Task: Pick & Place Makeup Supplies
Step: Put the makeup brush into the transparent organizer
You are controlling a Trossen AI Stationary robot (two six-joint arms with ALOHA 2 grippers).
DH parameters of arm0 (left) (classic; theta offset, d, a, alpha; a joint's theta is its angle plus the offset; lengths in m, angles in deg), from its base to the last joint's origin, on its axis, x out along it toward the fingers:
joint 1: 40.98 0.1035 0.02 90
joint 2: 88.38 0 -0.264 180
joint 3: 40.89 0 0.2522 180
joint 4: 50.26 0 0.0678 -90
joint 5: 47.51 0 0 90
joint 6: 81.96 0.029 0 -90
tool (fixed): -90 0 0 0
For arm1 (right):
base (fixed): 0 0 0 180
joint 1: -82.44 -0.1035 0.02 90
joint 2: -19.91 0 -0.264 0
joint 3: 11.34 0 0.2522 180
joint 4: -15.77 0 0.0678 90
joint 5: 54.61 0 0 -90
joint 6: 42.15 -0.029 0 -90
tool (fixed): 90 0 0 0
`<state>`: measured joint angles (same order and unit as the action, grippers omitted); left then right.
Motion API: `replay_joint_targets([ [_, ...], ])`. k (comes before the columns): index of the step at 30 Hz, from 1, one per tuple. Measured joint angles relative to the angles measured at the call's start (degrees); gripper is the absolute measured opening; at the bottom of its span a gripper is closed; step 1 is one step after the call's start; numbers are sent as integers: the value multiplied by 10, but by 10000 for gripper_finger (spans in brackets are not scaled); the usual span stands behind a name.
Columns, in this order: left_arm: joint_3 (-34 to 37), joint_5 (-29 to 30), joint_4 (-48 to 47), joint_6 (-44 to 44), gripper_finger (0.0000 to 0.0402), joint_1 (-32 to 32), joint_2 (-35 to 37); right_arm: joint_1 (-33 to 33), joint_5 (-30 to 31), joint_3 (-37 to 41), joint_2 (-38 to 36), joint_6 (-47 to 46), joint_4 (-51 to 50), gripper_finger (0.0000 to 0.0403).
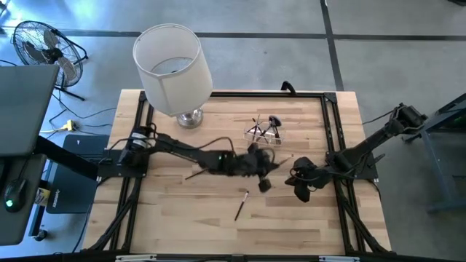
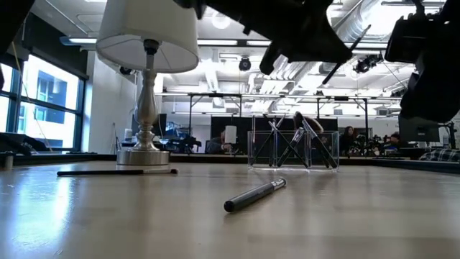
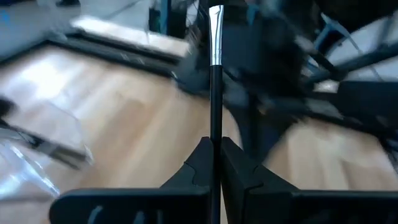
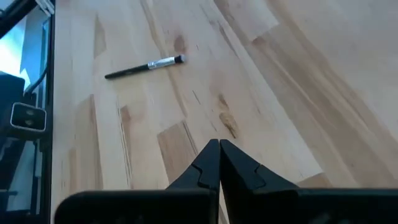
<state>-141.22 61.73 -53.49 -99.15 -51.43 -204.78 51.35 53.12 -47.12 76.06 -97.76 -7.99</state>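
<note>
My left gripper [image 1: 263, 173] hovers over the middle of the table, shut on a makeup brush [image 3: 216, 74] with a black handle and silver ferrule. My right gripper [image 4: 219, 144] is shut and holds nothing; it hangs above bare wood just right of the left one [image 1: 301, 188]. A clear plastic cup [image 1: 263, 131] at the far middle holds several brushes that lean against its walls. One loose brush [image 1: 242, 205] lies flat nearer the front edge. Another [image 2: 115, 172] lies flat by the lamp. My left gripper pinches the brush's black handle [image 3: 215, 134] between its two fingers. The brush runs along the fingers and sticks out forward past their tips, ferrule end [image 3: 216, 37] away from the gripper. It is lifted clear of the table.
A table lamp with a white shade [image 1: 173, 69] and a metal foot stands at the far left of the table. Black frame rails [image 1: 331, 131] run along the table's left, right and far sides. Bare wood lies along the front.
</note>
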Motion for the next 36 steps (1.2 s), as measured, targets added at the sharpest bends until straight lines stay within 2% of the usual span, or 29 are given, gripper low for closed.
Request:
replay_joint_targets([
  [3,10,-13,28,15,2,19,0,0,10,0,0,0,10,1],
  [5,45,-17,94,16,2,23,0,0,17,0,0,0,14,2],
  [8,134,-8,244,23,2,26,0,1,24,0,0,-1,16,1],
  [11,235,-3,443,19,2,33,0,16,23,0,-2,0,18,1],
  [14,300,3,601,30,2,48,1,42,18,0,-10,4,18,2],
  [19,321,-5,610,92,2,89,0,83,14,0,-15,18,24,1],
  [26,306,-73,611,91,2,156,0,124,14,0,-15,31,39,2],
  [36,306,-119,551,95,2,208,0,146,27,0,-15,26,44,2],
])
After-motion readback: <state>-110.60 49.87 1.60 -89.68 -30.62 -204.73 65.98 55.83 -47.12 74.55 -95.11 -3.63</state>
